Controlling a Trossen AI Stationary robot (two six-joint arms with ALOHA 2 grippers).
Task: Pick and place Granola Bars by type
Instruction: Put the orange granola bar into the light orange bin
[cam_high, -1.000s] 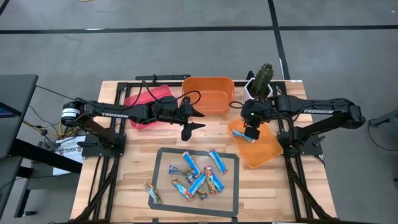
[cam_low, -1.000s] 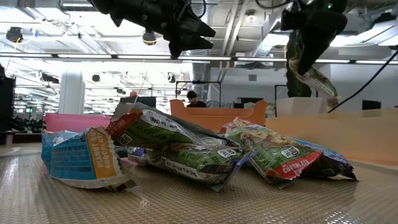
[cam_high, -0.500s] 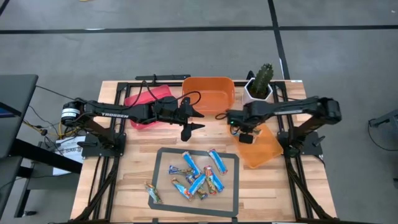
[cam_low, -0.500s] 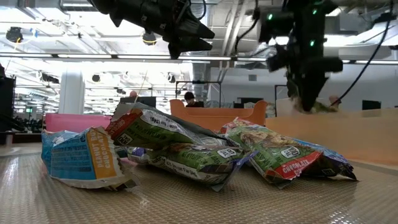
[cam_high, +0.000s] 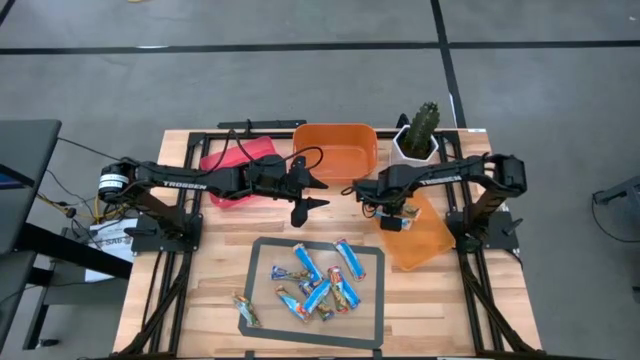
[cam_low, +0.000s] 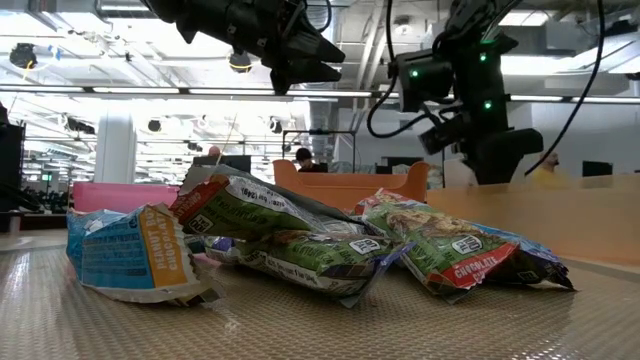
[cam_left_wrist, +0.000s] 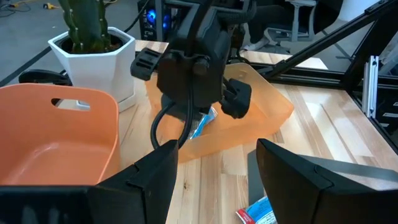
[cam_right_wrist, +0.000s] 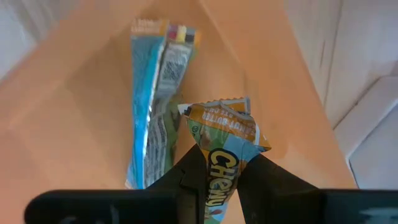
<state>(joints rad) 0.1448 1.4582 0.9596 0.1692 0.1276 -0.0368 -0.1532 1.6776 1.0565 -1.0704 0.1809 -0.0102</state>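
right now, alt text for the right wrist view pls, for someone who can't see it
The right gripper pinches a granola bar in a blue and orange wrapper just above the pale orange bin. A second bar, in a blue wrapper, already lies flat inside that bin.

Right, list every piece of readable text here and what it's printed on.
"TROSSEN" on both arms.
"CHEWY", partly hidden, on the bar in the right gripper.
"CHOCOLATE" on a green bar in the low view.
Other wrapper print is too small to read.
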